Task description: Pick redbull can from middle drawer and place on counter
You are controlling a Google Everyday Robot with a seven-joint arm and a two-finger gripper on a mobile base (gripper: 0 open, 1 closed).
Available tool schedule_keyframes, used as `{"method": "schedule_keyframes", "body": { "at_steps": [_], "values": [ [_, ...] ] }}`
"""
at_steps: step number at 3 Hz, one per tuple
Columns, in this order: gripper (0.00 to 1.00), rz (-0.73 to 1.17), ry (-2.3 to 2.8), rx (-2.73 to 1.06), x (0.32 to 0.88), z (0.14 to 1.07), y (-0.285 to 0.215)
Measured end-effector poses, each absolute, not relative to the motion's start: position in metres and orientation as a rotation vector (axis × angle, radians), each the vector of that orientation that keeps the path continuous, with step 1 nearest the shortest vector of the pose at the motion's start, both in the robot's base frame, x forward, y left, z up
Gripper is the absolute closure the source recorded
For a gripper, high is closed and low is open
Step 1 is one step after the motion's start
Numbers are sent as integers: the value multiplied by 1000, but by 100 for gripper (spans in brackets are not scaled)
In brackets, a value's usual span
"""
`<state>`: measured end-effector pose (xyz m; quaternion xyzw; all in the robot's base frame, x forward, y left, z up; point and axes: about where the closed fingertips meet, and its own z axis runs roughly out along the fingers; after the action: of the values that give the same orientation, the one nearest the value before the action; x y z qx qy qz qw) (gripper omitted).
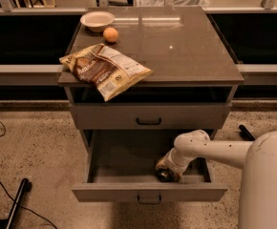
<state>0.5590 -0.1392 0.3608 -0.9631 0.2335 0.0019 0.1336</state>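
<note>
The redbull can (164, 175) lies inside the open middle drawer (148, 193), toward its front right, with one dark round end showing. The gripper (167, 165) is down in the drawer right at the can; whether it has a grip on the can I cannot tell. So the reach looks done, while the lift and the placing on the counter (186, 51) remain. The counter carries a chip bag (105, 70), a bowl (97, 20) and an orange (111, 34) at its left side.
</note>
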Motion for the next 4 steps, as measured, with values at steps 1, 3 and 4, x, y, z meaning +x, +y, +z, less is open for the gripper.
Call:
{"method": "schedule_keyframes", "body": {
  "at_steps": [1, 3, 4],
  "values": [
    [63, 81, 699, -2759, 558, 366, -134],
    [100, 193, 647, -2391, 555, 481, -145],
    [100, 169, 563, -2153, 537, 550, -188]
  ]
}}
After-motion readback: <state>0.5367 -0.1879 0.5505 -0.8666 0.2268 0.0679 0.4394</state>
